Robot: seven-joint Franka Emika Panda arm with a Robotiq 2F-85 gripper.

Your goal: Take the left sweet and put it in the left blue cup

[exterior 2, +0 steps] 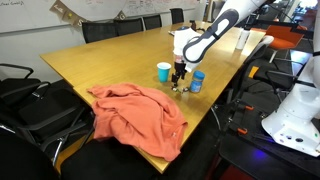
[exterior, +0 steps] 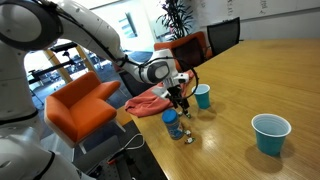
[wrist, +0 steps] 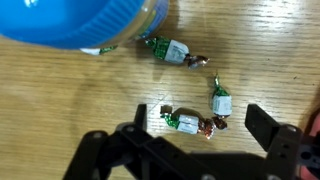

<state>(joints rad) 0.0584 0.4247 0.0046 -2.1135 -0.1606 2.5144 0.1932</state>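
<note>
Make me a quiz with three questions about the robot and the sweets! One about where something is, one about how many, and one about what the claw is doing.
1. Where does the crumpled orange cloth lie?
A) on the wooden table, at its edge
B) on a black chair
C) inside a cup

2. How many wrapped sweets show in the wrist view?
A) one
B) three
C) six

3. How is the robot's gripper?
A) shut on a sweet
B) shut on a cup
C) open, holding nothing

Answers:
1 A, the cloth spreads over the table's corner in both exterior views.
2 B, three sweets lie on the wood near the plastic jar with the blue lid.
3 C, its black fingers stand wide apart and grip nothing.
</note>
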